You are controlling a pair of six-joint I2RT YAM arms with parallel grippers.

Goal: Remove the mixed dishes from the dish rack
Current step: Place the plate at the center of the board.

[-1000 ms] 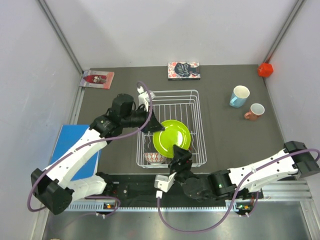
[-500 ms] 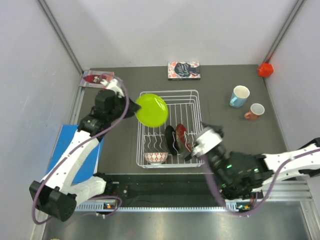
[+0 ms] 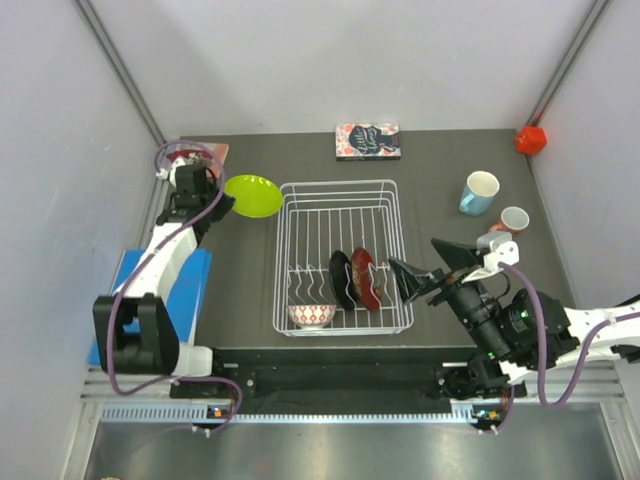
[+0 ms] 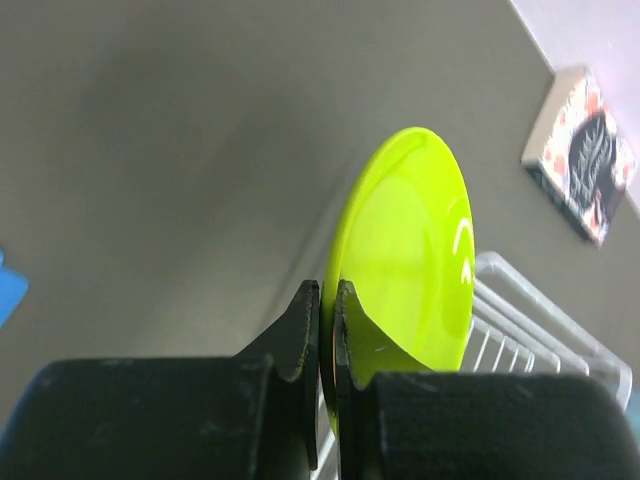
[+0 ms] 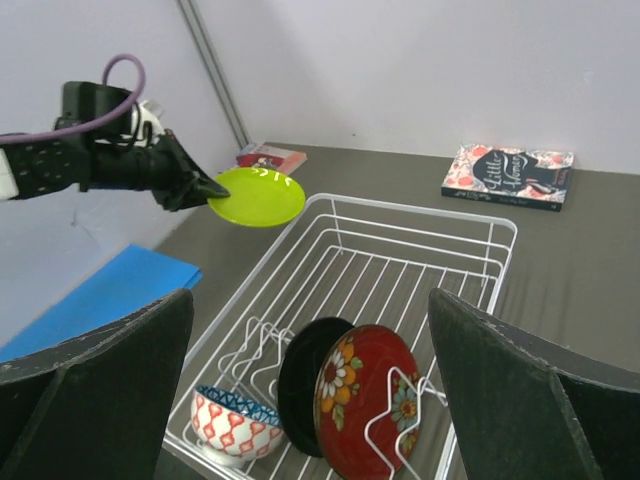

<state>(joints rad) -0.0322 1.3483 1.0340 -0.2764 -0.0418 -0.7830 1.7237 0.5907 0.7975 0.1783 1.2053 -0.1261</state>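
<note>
The white wire dish rack (image 3: 340, 182) sits mid-table. Just left of its far-left corner hangs the round lime-green plate (image 3: 252, 195), pinched by its rim in the left gripper (image 4: 325, 302). So thin a hold may let it swivel or slip when set down. A black plate (image 3: 342, 279), a red floral plate (image 3: 366, 278) and a small patterned bowl (image 3: 311, 316) stand at the rack's near end. The right gripper (image 3: 414, 256) hovers to their right, spread wide and empty.
</note>
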